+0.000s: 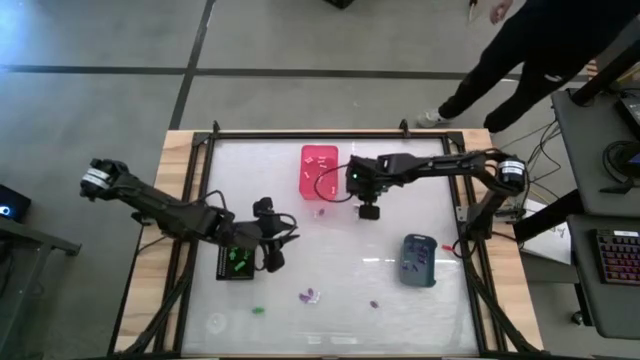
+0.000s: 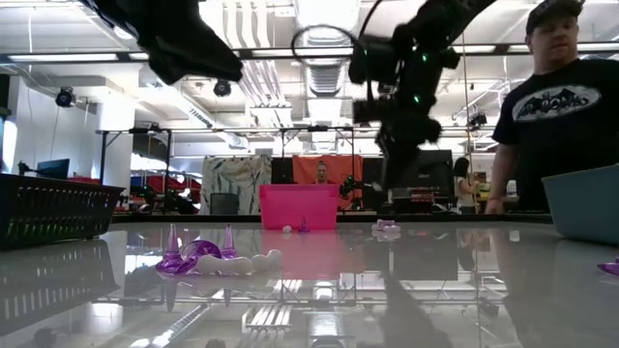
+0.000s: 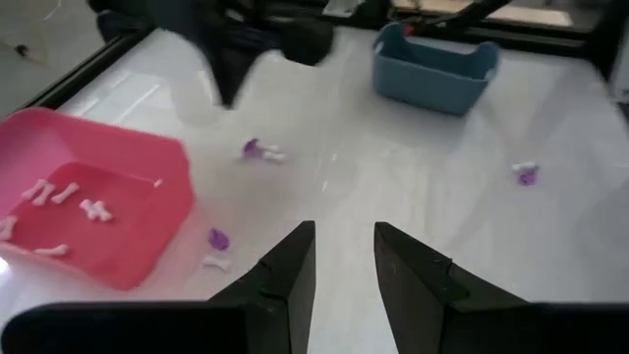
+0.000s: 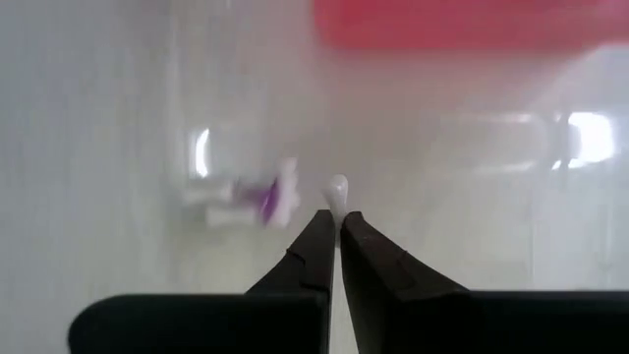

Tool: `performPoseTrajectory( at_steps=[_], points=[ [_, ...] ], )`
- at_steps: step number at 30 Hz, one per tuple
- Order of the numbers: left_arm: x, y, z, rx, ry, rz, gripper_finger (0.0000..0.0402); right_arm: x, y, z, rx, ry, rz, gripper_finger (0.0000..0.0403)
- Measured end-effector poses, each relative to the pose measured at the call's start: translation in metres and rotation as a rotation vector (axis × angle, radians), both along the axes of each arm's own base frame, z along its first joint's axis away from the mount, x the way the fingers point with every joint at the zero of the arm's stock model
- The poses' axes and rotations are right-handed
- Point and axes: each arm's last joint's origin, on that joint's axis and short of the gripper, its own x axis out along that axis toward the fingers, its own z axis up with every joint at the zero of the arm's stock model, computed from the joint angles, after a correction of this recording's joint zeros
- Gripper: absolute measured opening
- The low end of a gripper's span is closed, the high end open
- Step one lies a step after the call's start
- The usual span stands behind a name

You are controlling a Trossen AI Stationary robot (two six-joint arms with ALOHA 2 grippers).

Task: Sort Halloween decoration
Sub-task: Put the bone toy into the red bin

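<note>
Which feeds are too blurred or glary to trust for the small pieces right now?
Right wrist view: soft all over, pink bin a smear, bright glare patches on the table. Low view: glossy tabletop mirrors ceiling lights; the purple piece stays sharp. Left wrist view: slight blur, pieces readable. High view: pieces tiny.

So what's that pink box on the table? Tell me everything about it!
The pink box is a small, open-topped rectangular bin that looks like smooth plastic, with low walls. It stands upright near the far edge of the table, close beside the right gripper. Several tiny white pieces lie on its floor. Just outside it, a purple piece and a white one rest on the table. No gripper touches it.
</note>
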Motion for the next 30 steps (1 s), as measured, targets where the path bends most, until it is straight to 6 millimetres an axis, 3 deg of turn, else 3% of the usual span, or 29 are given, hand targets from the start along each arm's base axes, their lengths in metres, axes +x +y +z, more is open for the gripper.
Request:
performPoseTrajectory(
  at_steps=[6,10,18,23,30],
  points=[
    [-0.012,-0.013,0.010,0.029,-0.053,-0.002,0.0089,0.013,-0.014,0.029,-0.052,-0.211,-0.021,0.0009],
    [-0.019,-0.017,0.018,0.048,-0.093,0.016,0.0089,0.030,-0.023,0.037,-0.108,-0.395,-0.028,0.0009],
    [-0.028,-0.018,0.027,0.043,-0.123,0.014,0.0089,0.062,-0.035,0.029,-0.186,-0.639,-0.039,0.0009],
    [-0.029,-0.020,0.026,0.040,-0.123,0.005,0.0089,0.070,-0.040,0.014,-0.178,-0.634,-0.074,0.0009],
    [-0.029,-0.022,0.023,0.033,-0.105,0.008,0.0089,0.072,-0.043,0.007,-0.150,-0.621,-0.130,0.0018]
  ],
)
